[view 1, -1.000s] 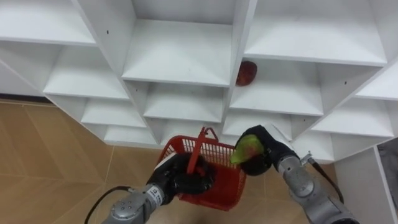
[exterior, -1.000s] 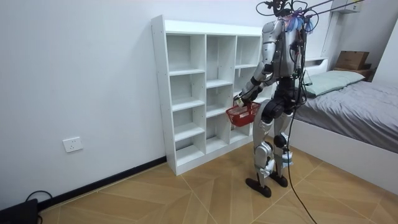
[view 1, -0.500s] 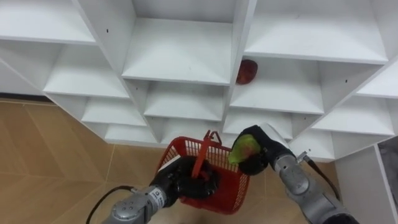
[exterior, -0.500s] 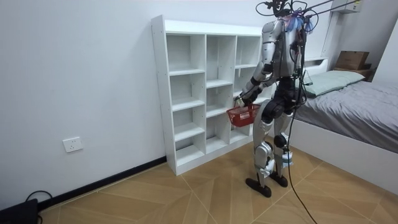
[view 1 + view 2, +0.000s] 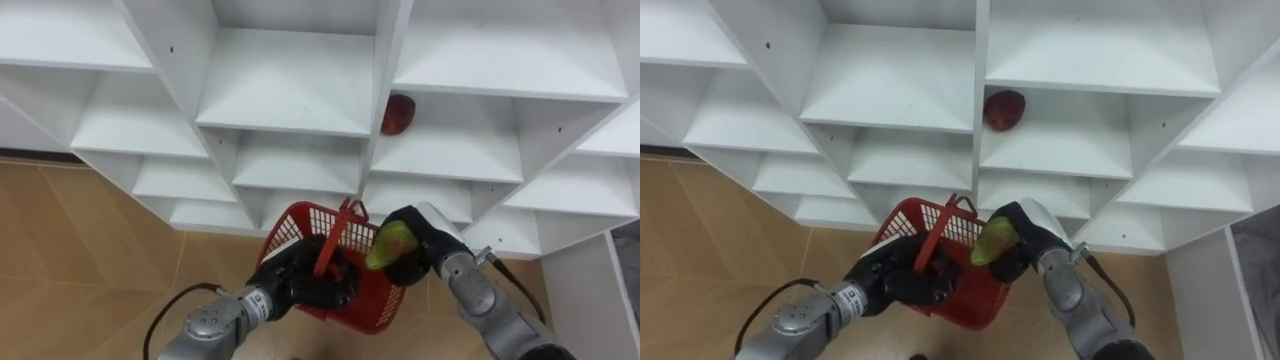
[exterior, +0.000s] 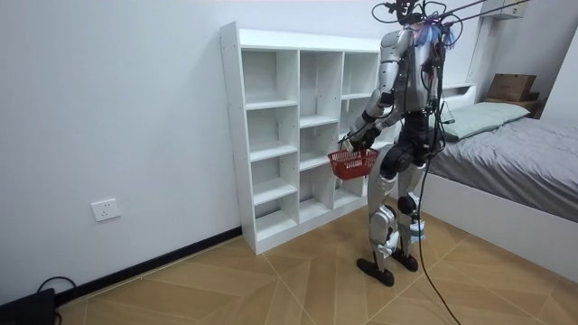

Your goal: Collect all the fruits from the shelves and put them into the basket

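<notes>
Basket (image 5: pixel 372 292) rides higher now, left hand (image 5: pixel 298 284) clamped on its handle (image 5: pixel 338 225) — rim just beside the right hand (image 5: pixel 428 248), which clutches a green fruit (image 5: pixel 390 242). Drop looks close; red fruit (image 5: pixel 397 114) waits above.

1. The forearms are built as silver-grey cylinders.
2. The left hand (image 5: pixel 300 286) and right hand (image 5: pixel 432 243) are clad in black.
3. A dark cable is looped beside the left forearm.
</notes>
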Motion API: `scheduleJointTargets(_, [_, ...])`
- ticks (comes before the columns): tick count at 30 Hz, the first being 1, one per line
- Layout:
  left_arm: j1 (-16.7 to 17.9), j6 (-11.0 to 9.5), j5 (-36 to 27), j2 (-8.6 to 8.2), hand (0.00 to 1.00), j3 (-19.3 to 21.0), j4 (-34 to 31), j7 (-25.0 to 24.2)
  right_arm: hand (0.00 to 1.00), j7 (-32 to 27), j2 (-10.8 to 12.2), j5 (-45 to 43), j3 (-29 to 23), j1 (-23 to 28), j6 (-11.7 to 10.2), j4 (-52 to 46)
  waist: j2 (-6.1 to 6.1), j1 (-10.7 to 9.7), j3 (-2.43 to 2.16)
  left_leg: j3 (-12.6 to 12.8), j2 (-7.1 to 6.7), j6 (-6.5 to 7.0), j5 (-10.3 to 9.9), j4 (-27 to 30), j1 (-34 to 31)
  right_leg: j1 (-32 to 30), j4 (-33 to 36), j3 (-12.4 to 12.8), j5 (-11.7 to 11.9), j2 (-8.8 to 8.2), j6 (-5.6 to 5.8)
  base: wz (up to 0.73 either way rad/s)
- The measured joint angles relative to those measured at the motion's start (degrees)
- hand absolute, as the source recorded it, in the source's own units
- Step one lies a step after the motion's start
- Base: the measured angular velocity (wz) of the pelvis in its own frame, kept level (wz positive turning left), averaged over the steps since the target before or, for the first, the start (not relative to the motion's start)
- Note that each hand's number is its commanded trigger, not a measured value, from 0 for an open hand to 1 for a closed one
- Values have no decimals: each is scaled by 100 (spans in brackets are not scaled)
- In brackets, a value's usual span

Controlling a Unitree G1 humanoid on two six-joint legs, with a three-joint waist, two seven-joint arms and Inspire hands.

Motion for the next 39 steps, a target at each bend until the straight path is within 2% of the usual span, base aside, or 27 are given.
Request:
scheduleJointTargets(1, [0,0,1,2,100,-5,-8,-1,76,0,-1,0,0,0,1,0,2,0,-2,2,0,0,0,1,0,0,3,1,0,-1,0,0])
scheduleJointTargets(2, [0,1,1,1,100,-7,-24,-1,26,0,-1,0,0,-3,1,0,3,0,-2,2,0,0,0,2,1,0,4,1,0,-1,0,0])
scheduleJointTargets(3, [0,1,1,1,100,-8,-37,-1,5,0,-1,0,0,-3,1,0,3,1,-2,2,0,0,0,2,1,0,5,1,0,-1,0,0])
scheduleJointTargets(4, [0,1,1,4,100,-9,-66,-1,0,0,-7,21,29,-6,2,0,4,18,-3,4,1,0,0,4,2,-1,7,1,1,-1,-1,0])
scheduleJointTargets(14, [1,3,0,16,100,-21,-272,-2,0,52,-27,37,212,-8,12,1,32,25,-20,-9,13,0,0,26,14,-1,48,2,10,1,-13,0])
scheduleJointTargets(39, [4,33,-12,24,100,-25,-282,-3,0,50,-34,74,361,-56,11,26,36,68,-24,48,20,0,1,46,35,-6,94,32,10,-2,-12,0])
